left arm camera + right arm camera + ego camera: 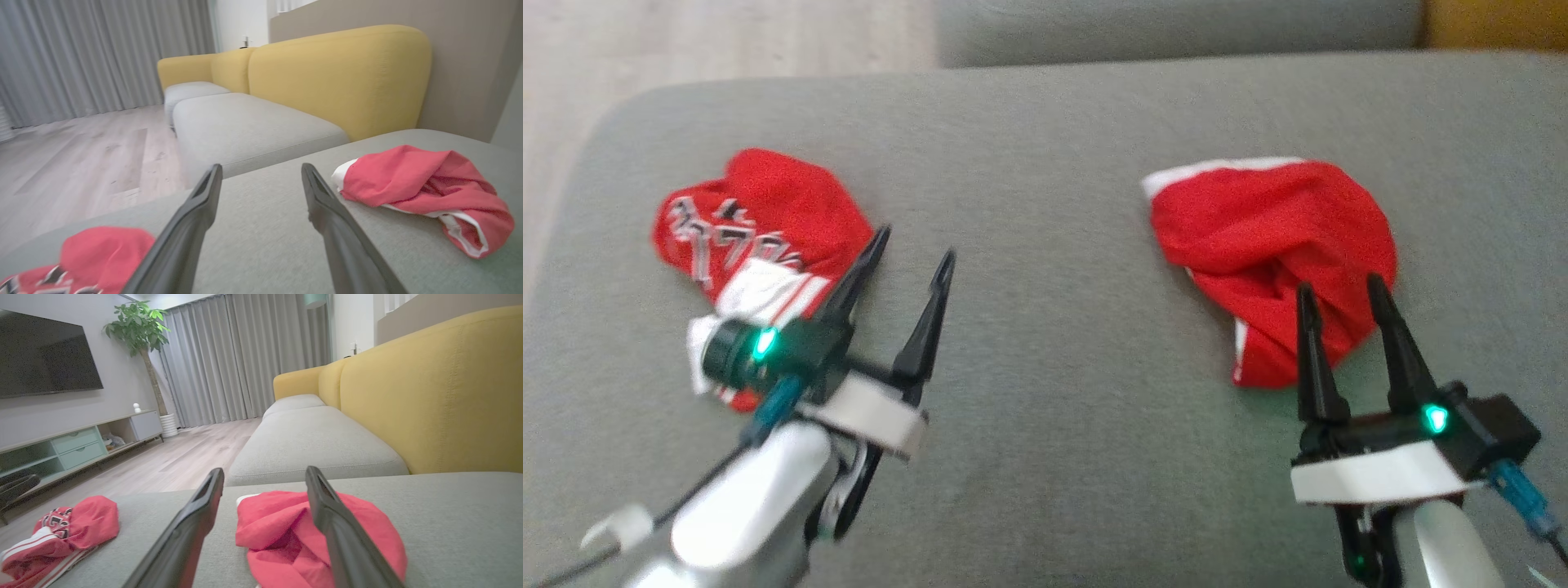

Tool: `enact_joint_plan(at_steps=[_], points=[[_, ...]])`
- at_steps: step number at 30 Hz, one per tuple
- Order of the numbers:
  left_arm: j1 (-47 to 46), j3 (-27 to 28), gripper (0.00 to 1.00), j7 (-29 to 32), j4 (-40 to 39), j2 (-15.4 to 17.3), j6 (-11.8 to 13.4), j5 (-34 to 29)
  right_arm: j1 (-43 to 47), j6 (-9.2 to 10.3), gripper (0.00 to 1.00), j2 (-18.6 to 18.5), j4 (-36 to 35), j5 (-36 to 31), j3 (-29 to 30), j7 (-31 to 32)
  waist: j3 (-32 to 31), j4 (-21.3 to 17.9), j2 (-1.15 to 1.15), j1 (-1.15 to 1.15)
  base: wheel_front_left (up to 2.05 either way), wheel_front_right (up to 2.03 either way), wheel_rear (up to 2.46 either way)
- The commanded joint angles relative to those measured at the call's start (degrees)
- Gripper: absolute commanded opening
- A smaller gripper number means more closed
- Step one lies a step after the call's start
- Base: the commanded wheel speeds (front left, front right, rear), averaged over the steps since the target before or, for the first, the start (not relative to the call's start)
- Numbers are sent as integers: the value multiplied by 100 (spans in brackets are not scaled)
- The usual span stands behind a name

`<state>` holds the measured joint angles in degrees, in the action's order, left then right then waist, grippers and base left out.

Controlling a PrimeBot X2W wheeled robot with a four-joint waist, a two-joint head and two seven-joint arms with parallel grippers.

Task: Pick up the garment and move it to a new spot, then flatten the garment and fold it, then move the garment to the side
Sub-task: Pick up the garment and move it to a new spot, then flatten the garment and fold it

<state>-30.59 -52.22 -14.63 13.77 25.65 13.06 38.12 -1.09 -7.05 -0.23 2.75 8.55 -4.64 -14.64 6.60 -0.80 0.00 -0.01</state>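
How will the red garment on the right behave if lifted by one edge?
Probably floppy: the red garment lies crumpled in soft folds, so it should hang and unfold. Likely light, as the cloth looks thin. On the fabric cushion it should drag, not slide.

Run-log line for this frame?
left gripper open, empty | right gripper open, empty | lettered red garment crumpled, on cushion | plain red garment crumpled

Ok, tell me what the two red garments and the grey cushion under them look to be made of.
Lettered red garment: soft matte knit, likely a sports jersey; it crumples loosely, with white striped trim. Plain red garment: same kind of limp matte fabric, white edging, soft folds. Grey cushion: woven upholstery cloth, matte, faintly flecked texture.
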Motion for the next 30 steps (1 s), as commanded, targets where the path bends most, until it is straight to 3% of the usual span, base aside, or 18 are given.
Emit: enact_joint_plan(at_steps=[1,5,11,14,23,30], points=[[-79,407,100,-36,-243,151,76,-37,7,-44,100,23,-144,-24,-89,-36,-334,374,0,1,0,0,0],[804,903,100,-36,-501,28,213,-31,214,-44,100,23,-89,-23,18,-36,-518,578,0,1,0,0,0],[1671,1496,100,-37,-874,-250,234,-654,492,-44,100,23,-5,4,78,-36,-649,685,0,1,0,0,0],[2064,1847,100,-37,-1045,-495,65,-1031,559,-44,100,23,39,-11,63,-36,-674,666,0,1,0,0,0],[2315,2284,100,-37,-895,-820,-405,-1427,514,-44,100,23,155,-127,57,-36,-622,683,0,1,0,0,0],[2220,2471,100,-37,-668,-1016,-780,-1635,-174,-44,100,23,1093,-1045,336,240,-331,826,0,1,0,0,0]])
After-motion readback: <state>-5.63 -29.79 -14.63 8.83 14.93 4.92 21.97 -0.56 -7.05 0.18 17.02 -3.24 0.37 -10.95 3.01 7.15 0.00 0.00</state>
